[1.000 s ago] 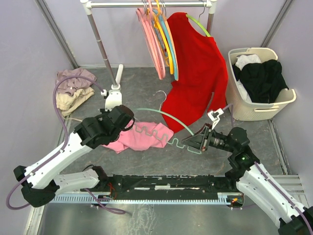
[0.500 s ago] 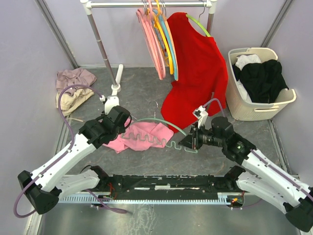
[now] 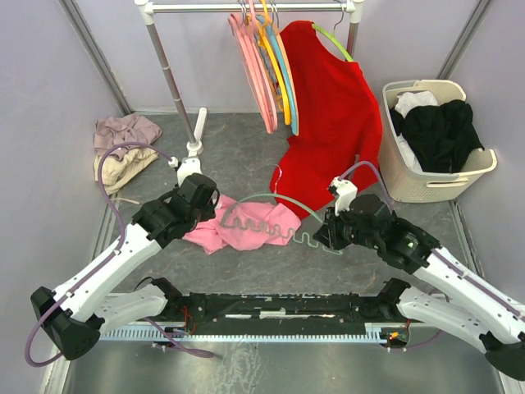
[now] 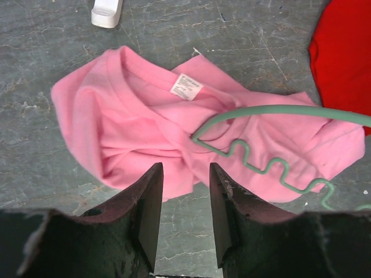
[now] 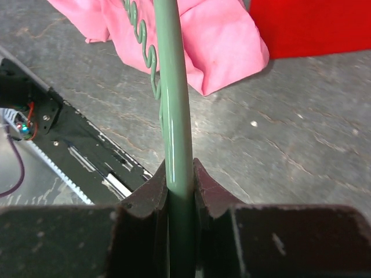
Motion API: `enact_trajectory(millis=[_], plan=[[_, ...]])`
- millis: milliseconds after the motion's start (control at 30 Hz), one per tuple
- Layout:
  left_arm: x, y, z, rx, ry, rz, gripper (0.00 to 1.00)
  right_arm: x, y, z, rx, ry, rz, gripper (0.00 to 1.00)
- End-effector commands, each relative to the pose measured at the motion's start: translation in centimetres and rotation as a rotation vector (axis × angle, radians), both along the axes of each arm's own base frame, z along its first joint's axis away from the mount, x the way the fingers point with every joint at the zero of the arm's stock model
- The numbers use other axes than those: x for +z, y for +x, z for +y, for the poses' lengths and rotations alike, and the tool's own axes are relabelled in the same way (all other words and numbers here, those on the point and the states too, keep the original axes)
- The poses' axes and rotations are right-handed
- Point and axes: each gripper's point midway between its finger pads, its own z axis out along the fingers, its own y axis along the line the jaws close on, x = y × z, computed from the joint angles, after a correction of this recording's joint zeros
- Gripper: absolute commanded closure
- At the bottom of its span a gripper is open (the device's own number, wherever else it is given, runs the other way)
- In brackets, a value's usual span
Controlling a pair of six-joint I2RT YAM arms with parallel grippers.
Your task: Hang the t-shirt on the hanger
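Two arms engaged. Right fingers (image 5: 148, 194) clamped on hanger (image 3: 283, 201) rod; hanger runs leftward, far tip resting on pink t-shirt (image 3: 246, 231) crumpled on bench (image 3: 246, 144). Left fingers (image 4: 148, 200) apart, hovering above shirt's near edge, collar beyond. Left arm nearer.

You have pale lilac walls (image 3: 49, 98) around a mottled grey floor (image 3: 238, 139). At the back stands a metal clothes rail (image 3: 167, 70) hung with pink hangers (image 3: 254, 74) and a red shirt (image 3: 332, 123); a cream laundry basket (image 3: 414, 187) sits at the right, crumpled clothes (image 3: 123, 148) in the left corner.
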Motion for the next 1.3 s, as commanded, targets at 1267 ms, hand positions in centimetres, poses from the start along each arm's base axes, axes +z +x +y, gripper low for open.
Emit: enact_trajectory(millis=[1267], plan=[[-7.9,9.4,-9.7,-0.062,-0.1,0.117,0.36,12.9,-4.6,-9.4,-0.151,0.013,-0.164,0.98]])
